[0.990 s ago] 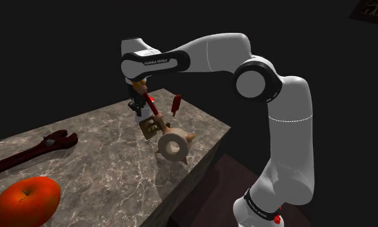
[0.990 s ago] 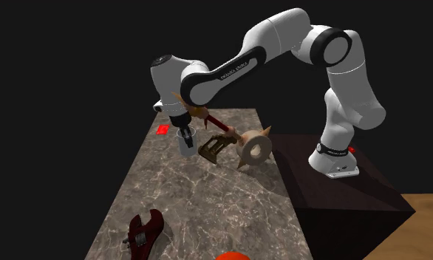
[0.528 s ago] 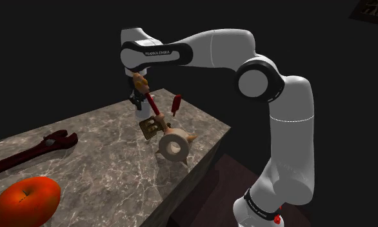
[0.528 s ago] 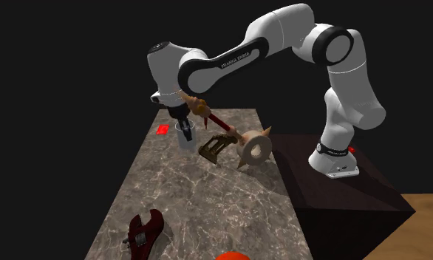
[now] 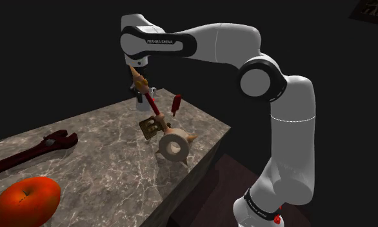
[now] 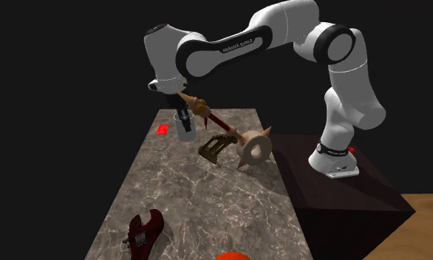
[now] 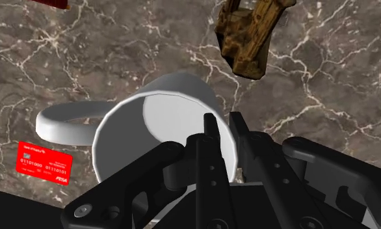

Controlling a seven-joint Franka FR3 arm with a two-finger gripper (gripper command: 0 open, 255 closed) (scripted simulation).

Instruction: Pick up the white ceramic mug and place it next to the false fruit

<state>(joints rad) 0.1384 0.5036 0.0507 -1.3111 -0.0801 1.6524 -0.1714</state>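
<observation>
Marble table (image 5: pixel 104 161), black backdrop | mug (image 7: pixel 163 130) upper-middle in second exterior view, seemingly off table | gripper (image 7: pixel 223 127) nearly closed, pinching mug's rim wall | likely rigid, light, slick, chip-prone | apple (image 5: pixel 25 200) lower left

Arm (image 5: pixel 213 42) stretched out, wrist pointing down, jaws pinching white mug (image 7: pixel 150 123) rim.
</observation>
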